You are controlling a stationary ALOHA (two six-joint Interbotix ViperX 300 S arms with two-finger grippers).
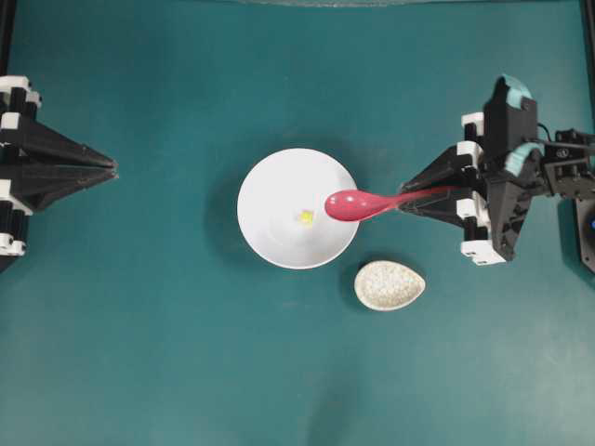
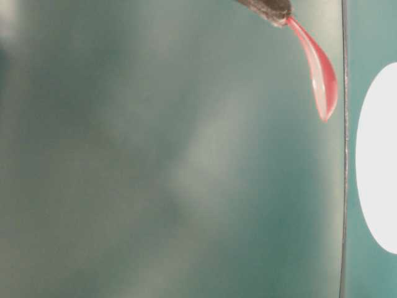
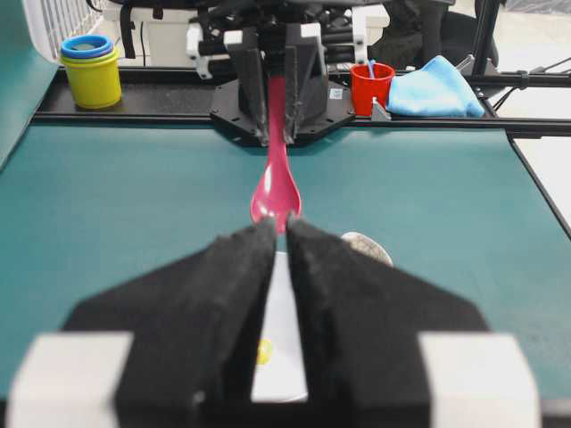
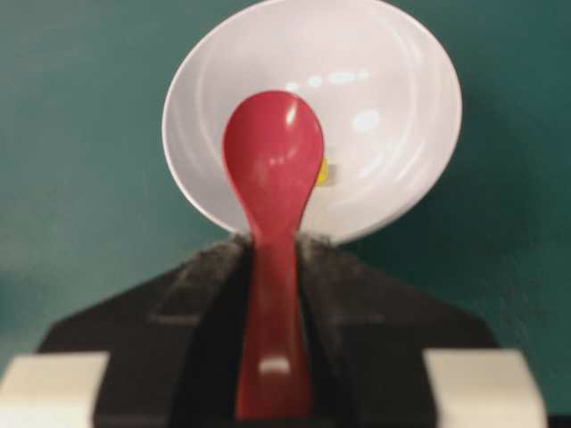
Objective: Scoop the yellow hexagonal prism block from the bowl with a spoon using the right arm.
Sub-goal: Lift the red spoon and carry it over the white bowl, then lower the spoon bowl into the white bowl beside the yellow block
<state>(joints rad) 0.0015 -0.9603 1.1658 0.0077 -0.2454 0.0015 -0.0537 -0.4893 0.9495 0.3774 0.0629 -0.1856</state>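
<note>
Overhead view: right gripper (image 1: 409, 200) clamped on the spoon (image 1: 358, 204) handle, scoop over the bowl (image 1: 270, 190) rim; yellow block (image 1: 306, 216) lies inside. Left gripper (image 1: 113, 168) nearly closed, empty.

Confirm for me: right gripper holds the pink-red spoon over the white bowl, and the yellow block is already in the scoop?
Not quite. The right gripper does hold the pink-red spoon over the white bowl, but the yellow block lies on the bowl's floor beside the scoop, as the overhead view shows.
</note>
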